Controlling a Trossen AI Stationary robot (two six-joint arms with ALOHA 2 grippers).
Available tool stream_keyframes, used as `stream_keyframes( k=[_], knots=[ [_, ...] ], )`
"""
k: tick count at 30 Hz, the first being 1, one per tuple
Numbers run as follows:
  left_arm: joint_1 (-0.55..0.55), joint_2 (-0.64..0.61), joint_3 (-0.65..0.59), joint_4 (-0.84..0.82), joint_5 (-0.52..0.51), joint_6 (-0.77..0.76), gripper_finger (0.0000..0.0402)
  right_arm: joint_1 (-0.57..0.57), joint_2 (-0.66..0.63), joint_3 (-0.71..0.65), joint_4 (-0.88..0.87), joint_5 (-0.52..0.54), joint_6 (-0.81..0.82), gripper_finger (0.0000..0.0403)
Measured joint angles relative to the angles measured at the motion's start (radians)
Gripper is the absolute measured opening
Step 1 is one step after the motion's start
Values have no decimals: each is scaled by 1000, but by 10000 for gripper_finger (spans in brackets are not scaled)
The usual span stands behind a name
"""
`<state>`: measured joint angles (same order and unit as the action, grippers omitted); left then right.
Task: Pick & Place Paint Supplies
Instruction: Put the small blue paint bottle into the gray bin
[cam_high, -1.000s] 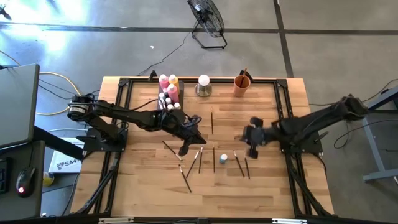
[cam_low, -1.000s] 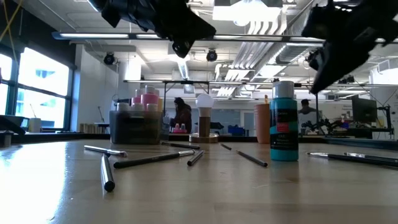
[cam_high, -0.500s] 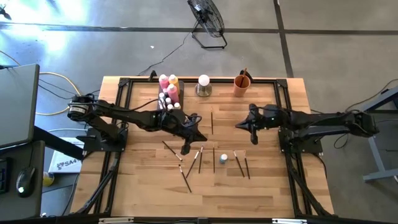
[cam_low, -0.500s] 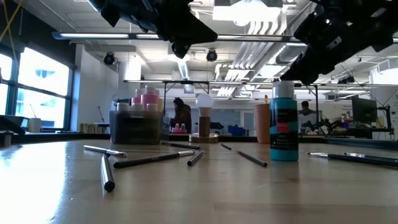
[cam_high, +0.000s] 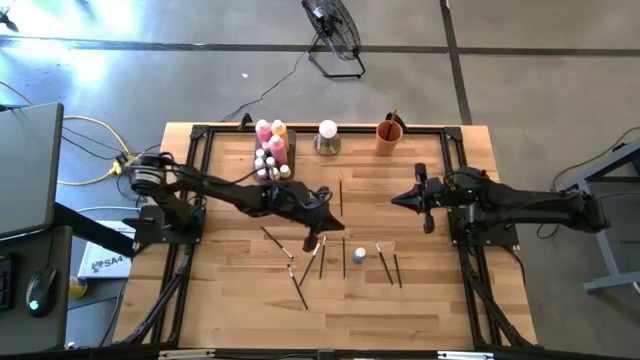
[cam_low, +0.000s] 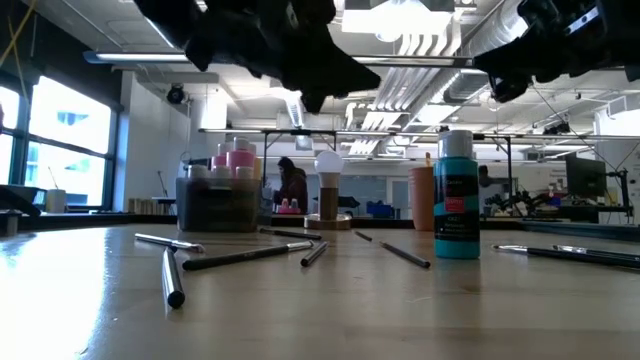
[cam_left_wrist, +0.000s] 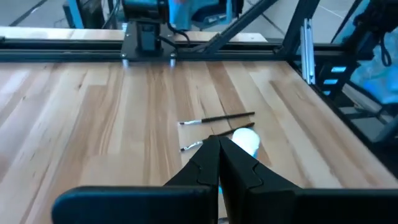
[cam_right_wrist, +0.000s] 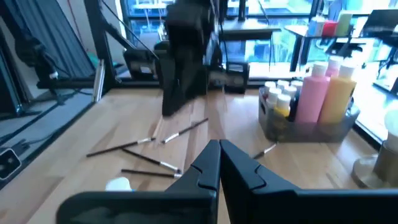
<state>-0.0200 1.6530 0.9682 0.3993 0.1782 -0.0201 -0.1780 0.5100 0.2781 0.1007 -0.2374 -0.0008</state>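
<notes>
Several thin dark-handled paintbrushes (cam_high: 320, 255) lie flat and scattered on the wooden table. Among them a teal paint bottle (cam_low: 457, 195) with a white cap (cam_high: 358, 256) stands upright. Pink and yellow bottles (cam_high: 271, 134) and tiny white-capped ones stand in the grey tray (cam_high: 283, 160) at the far edge. My left gripper (cam_high: 325, 215) hovers shut above the brushes, left of the teal bottle; its wrist view shows the fingers (cam_left_wrist: 219, 142) together over the white cap (cam_left_wrist: 244, 140). My right gripper (cam_high: 412, 197) hangs shut (cam_right_wrist: 219, 144) in the air, right of the brushes.
A white ball on a metal base (cam_high: 327, 137) and an orange cup (cam_high: 389, 135) stand at the far edge, right of the tray. A lone brush (cam_high: 340, 196) lies between the two grippers. Black frame rails (cam_high: 455, 170) run along the table's sides. Bare wood lies toward the near edge.
My right gripper has swung away from the brushes toward the far edge and a little to the right, rising as its arm stretched out. My left gripper has shifted toward the table's right, nearer the teal bottle. No brush or bottle has moved.
</notes>
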Motion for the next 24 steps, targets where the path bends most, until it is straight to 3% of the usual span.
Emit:
stream_keyframes(
  k=[7, 18, 24],
  knots=[
    [0, 50, 0, 66, 29, 70, 22, -1, -108, 1, -115, 8, -23, 2],
    [0, 51, 0, 78, 57, 121, 170, -2, -198, 1, -106, 62, -30, 2],
    [-7, 84, 0, 110, 90, 127, 208, -2, -206, 1, -57, 63, -30, 2]
  ],
)
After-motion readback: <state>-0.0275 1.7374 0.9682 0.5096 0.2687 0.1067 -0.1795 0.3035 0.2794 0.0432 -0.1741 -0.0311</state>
